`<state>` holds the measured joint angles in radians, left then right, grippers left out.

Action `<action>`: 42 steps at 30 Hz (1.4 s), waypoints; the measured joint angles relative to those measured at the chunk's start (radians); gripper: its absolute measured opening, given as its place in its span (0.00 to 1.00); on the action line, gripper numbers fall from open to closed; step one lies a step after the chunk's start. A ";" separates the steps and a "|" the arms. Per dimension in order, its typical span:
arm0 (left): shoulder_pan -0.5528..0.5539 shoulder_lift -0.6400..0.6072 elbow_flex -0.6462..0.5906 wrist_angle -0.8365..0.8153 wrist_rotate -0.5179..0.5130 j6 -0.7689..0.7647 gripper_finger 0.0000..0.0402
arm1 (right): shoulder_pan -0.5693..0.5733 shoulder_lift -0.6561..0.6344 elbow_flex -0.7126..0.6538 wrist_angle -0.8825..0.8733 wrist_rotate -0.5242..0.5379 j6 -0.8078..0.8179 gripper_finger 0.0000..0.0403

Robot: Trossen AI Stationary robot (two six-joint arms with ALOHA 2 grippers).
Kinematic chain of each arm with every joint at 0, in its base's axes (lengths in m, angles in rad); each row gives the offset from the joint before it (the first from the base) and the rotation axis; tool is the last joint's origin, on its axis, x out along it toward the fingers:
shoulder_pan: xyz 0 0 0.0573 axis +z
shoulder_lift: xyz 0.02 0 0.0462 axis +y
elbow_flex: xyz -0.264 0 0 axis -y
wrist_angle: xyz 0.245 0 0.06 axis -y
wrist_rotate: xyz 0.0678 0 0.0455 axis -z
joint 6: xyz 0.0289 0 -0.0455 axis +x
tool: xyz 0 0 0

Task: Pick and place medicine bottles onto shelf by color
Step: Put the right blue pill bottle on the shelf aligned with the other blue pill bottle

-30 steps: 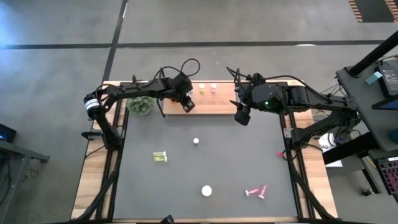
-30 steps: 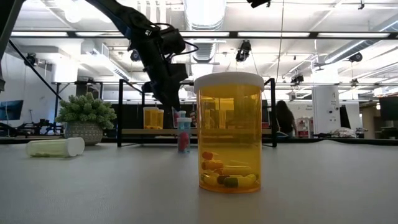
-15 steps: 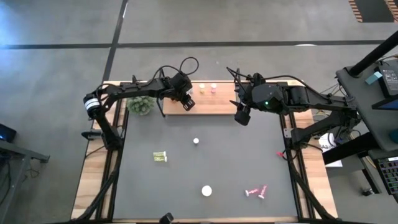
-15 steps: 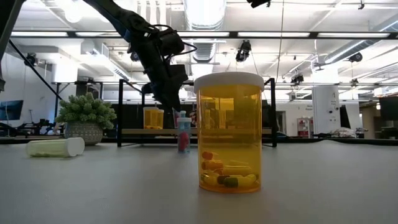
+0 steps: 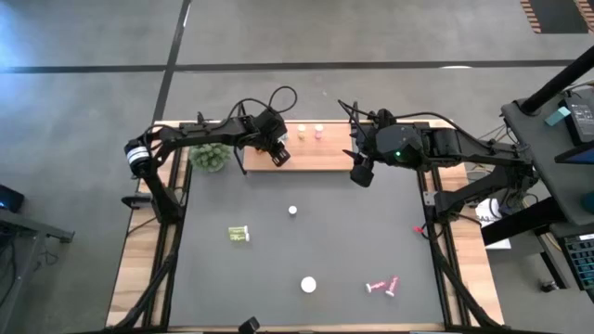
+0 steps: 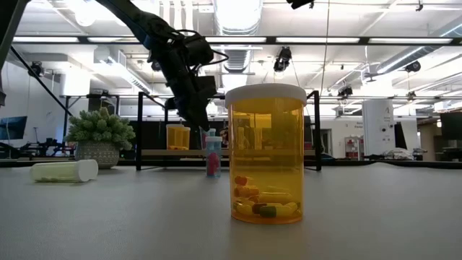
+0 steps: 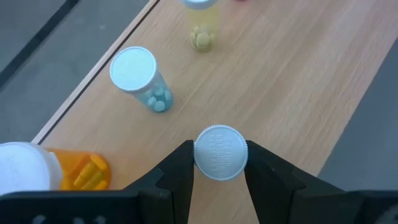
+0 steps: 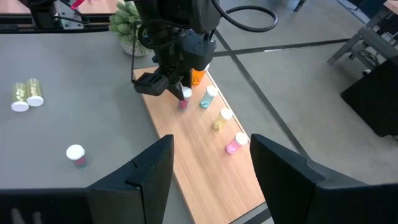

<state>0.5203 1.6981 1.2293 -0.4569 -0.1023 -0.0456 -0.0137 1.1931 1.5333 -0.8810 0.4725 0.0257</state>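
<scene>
My left gripper (image 5: 278,155) is over the light wooden shelf (image 5: 320,158), shut on a small pink bottle with a white cap (image 7: 220,152). This bottle also shows in the right wrist view (image 8: 182,101). An orange bottle (image 7: 68,174), a bluish one (image 7: 140,74) and a yellowish one (image 7: 202,31) stand on the board beside it. My right gripper (image 5: 361,173) is open and empty at the shelf's right end. Other bottles stay on the dark mat: one upright (image 5: 292,211), a wide orange one (image 5: 307,285), yellow-green ones lying (image 5: 239,234) and pink ones lying (image 5: 382,286). My left gripper pinches the pink bottle's white cap (image 7: 205,155) between its two fingers, one on each side. The fingers come from above, pointing down. The bottle is upright with its base at the shelf board (image 8: 182,107); whether it rests on the board, I cannot tell.
A green spiky plant ball (image 5: 212,156) stands just left of the shelf. Black wire frames stand at the shelf's ends (image 6: 141,137). A small red thing (image 5: 418,229) lies at the mat's right edge. The wide orange bottle (image 6: 266,155) stands large in the low view.
</scene>
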 joint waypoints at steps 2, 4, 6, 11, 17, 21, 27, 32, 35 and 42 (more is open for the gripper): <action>0.002 0.000 0.000 0.003 0.000 0.000 0.28 | 0.000 0.000 0.000 0.000 0.000 0.000 0.50; 0.003 0.000 0.000 0.003 0.000 0.000 0.28 | 0.000 0.000 0.000 0.000 0.000 0.000 0.50; 0.004 0.000 0.000 0.003 -0.001 0.000 0.28 | 0.000 0.000 0.000 0.000 0.000 0.000 0.50; 0.004 0.000 0.000 0.003 -0.001 0.000 0.29 | 0.000 0.000 0.000 0.000 0.000 0.000 0.50; 0.004 0.000 0.000 0.003 -0.001 0.000 0.34 | 0.000 0.000 0.000 0.000 0.000 0.000 0.50; 0.004 0.000 0.000 0.003 -0.001 0.000 0.35 | 0.000 0.000 0.000 0.000 0.000 0.000 0.50; 0.004 0.000 0.000 0.006 -0.002 0.000 0.35 | 0.000 0.000 0.000 0.000 0.000 0.000 0.50; 0.004 0.000 0.000 0.010 -0.003 0.000 0.35 | 0.000 0.000 0.000 0.000 0.000 0.000 0.50; 0.004 0.000 0.000 0.012 -0.012 0.000 0.35 | 0.000 0.000 0.000 0.000 0.000 0.000 0.50; 0.009 0.000 0.000 0.055 -0.016 -0.001 0.38 | 0.000 0.000 0.000 0.000 0.000 0.000 0.50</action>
<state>0.5289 1.6981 1.2289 -0.4014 -0.1181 -0.0463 -0.0135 1.1931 1.5333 -0.8814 0.4725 0.0257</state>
